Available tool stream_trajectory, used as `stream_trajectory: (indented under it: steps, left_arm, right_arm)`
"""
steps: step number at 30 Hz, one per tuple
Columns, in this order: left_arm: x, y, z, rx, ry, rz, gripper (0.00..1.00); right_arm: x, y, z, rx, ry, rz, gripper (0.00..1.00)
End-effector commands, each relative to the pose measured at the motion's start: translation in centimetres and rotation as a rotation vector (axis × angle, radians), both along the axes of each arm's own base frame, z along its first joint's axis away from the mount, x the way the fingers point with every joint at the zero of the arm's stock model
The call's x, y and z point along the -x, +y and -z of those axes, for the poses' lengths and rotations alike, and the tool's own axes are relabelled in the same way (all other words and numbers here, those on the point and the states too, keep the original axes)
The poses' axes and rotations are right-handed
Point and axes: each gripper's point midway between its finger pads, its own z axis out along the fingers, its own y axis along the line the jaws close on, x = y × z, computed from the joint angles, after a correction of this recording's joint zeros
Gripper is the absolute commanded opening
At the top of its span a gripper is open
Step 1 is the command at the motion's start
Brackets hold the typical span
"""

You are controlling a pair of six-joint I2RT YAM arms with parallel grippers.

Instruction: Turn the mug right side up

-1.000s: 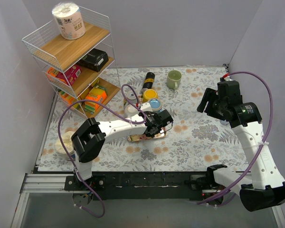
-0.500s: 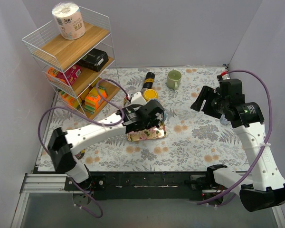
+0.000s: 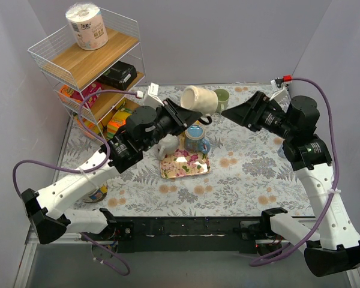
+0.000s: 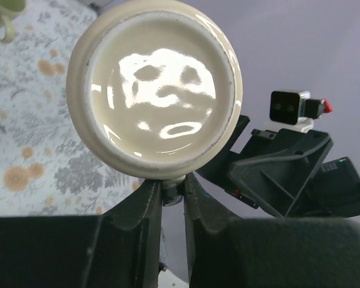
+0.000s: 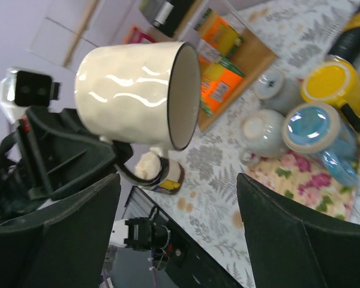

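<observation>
Hanging in the air at the upper centre of the overhead view, the cream mug [image 3: 199,99] lies on its side, its mouth turned toward the right of the frame. The left gripper [image 3: 192,115] pinches its handle from the left. It hovers above the floral tray [image 3: 185,165] and the blue-lidded jar [image 3: 195,138], with a green mug [image 3: 222,97] on the table just behind. The right gripper [image 3: 228,112] points at the cream mug from the right, close but apart from it.

In the left wrist view the cream mug's glossy base fills the upper middle of the frame. The two fingers [image 4: 143,207] at the bottom edge are pressed together on the handle.

In the right wrist view the cream mug sits at upper left, rim facing right. The right gripper's dark fingers [image 5: 60,234] stand spread wide at the lower corners, holding nothing.
</observation>
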Motion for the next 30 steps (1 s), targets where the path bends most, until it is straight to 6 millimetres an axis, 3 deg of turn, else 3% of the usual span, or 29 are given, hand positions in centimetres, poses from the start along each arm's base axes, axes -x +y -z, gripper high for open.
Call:
stream_trajectory:
  steps: [1,6,8,12,22,30]
  left_arm:
    - [-0.4,2.0,-9.5,0.253,-0.278,0.096,0.0]
    - [-0.5,2.1,-12.4,0.372,-0.347,0.158,0.0]
    - [0.0,1.7,-12.7,0.395,-0.36,0.213,0.0]
    - [0.8,1.0,-13.3,0.441,-0.393,0.286,0.0]
    - [1.7,-0.1,-12.3,0.471,-0.406,0.377,0.0]
    - [1.2,-0.2,-12.0,0.475,-0.418,0.361,0.0]
  right_arm:
    - [0.9,2.0,-8.7,-0.158,-0.253,-0.157,0.85]
    - [1.4,2.6,-10.2,-0.229,-0.279,-0.215,0.86]
    - [1.7,2.9,-10.7,-0.25,-0.306,-0.248,0.86]
    - [1.6,3.8,-9.2,-0.333,-0.273,-0.318,0.84]
    - [1.1,3.9,-11.0,-0.416,-0.275,-0.322,0.82]
    - [0.9,4.4,-11.0,-0.452,-0.231,-0.342,0.7]
